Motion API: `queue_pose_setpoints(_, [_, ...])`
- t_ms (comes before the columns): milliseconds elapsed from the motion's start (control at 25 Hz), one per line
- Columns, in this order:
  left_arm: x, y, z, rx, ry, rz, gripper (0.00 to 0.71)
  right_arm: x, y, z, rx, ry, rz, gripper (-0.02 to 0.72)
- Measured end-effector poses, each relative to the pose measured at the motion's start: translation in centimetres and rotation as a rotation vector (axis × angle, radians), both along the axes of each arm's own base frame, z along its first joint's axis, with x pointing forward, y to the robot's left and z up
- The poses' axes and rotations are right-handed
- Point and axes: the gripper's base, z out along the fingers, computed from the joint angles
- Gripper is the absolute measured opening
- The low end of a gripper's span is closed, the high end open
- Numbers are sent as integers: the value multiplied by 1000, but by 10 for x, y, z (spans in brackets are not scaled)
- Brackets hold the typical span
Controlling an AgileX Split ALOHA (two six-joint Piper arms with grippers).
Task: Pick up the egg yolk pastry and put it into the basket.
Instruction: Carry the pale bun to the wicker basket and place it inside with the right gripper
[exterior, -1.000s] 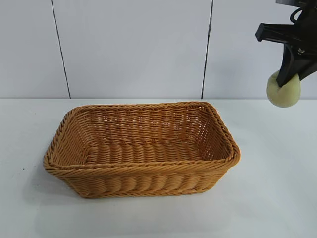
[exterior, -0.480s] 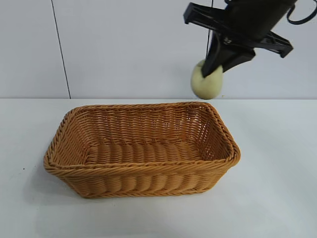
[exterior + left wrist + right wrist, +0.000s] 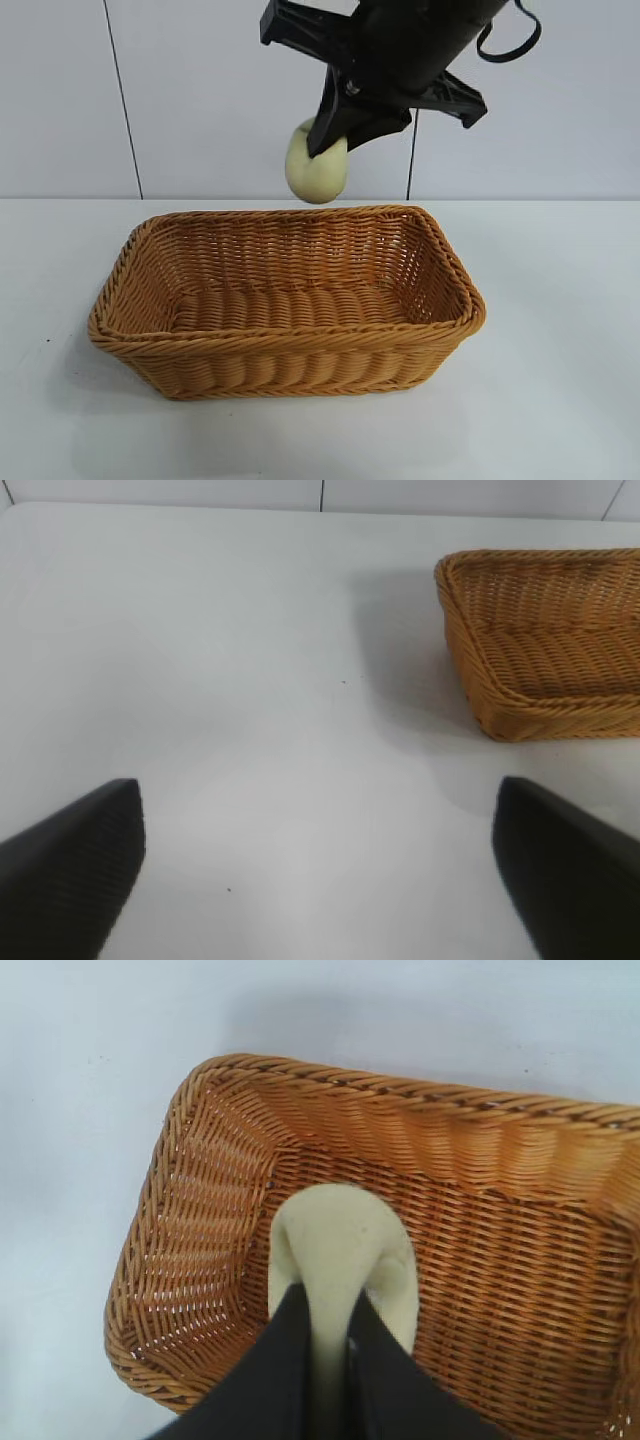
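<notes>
White tabletop carries the basket, above whose far rim the right gripper hangs, its jaws pinched tight on the egg yolk pastry, while the left gripper sits parked beside the basket, jaws spread wide and holding nothing.

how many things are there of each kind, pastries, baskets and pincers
egg yolk pastry: 1, pinched in the right pincer above the basket
basket: 1, on the table, nothing in it
pincers: 2, the right one shut on the pastry, the left pincer open over bare table beside the basket
total: 4
</notes>
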Motion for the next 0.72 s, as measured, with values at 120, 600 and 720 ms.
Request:
queue_pose_setpoints(120, [0,0,0,0,0,0,696,4,4,-16,-9,36,0,22])
queue_pose_setpoints(600, [0,0,0,0,0,0,696,22,12,-87,-77,126,-15,22])
queue_pose_setpoints(720, [0,0,0,0,0,0,696,22,12,-92,-91,125,3,51])
